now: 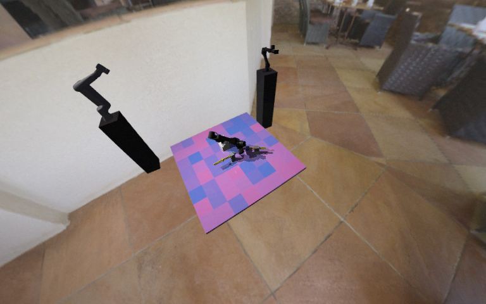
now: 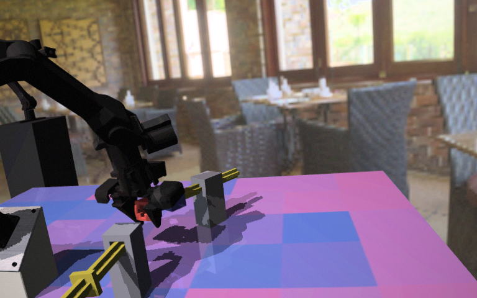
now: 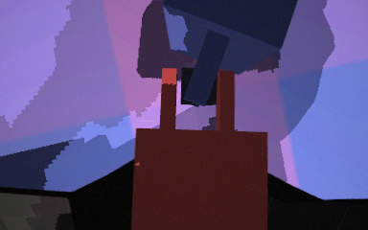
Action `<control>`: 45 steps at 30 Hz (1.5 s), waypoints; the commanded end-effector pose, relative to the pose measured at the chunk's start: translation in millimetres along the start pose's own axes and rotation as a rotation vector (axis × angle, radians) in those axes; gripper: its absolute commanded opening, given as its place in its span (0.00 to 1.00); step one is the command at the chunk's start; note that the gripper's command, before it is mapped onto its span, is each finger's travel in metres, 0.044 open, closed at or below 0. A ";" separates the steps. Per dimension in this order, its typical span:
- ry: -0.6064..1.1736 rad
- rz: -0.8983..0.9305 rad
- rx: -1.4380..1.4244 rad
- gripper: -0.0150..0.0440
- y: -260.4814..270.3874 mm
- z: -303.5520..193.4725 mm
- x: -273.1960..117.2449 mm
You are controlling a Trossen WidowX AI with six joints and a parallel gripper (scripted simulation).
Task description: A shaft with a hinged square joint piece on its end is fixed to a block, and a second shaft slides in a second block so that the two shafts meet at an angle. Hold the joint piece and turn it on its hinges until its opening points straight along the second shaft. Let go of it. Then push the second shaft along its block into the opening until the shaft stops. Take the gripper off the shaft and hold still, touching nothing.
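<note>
The joint piece, a dark red square body with two prongs (image 3: 198, 172) (image 2: 141, 213), sits on the end of the fixed yellow shaft (image 2: 230, 174) (image 1: 258, 147), which passes through an upright grey block (image 2: 208, 202). A dark blue hinge part (image 3: 206, 67) (image 2: 179, 202) lies between the prongs. My gripper (image 2: 150, 208) (image 1: 241, 145) is shut on the joint piece, low over the mat, and its fingers hide most of the piece in the exterior view. The second yellow shaft (image 2: 94, 270) (image 1: 222, 160) sits in the nearer grey block (image 2: 128, 251), drawn back from the joint.
The pink and blue chequered mat (image 1: 250, 186) (image 2: 316, 225) carries everything. The arm's grey base block (image 2: 20, 242) stands at the near left. Two black pillars with jointed arms on top stand beside the mat, near a white wall.
</note>
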State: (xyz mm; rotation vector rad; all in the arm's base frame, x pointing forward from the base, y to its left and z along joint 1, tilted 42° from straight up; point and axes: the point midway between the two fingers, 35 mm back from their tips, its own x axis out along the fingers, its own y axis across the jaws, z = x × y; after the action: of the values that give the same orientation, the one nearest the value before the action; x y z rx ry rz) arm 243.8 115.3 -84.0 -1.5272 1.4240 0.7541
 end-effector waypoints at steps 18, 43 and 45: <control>-0.011 0.007 -0.023 0.25 -1.2 -0.1 0.5; -0.010 0.007 -0.019 0.25 -1.0 -0.1 0.5; -0.010 0.007 -0.019 0.34 -1.0 -0.1 0.5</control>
State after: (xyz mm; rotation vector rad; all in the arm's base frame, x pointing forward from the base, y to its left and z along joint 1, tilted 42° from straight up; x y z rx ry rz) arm 244.9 114.8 -84.2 -1.5322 1.4190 0.7804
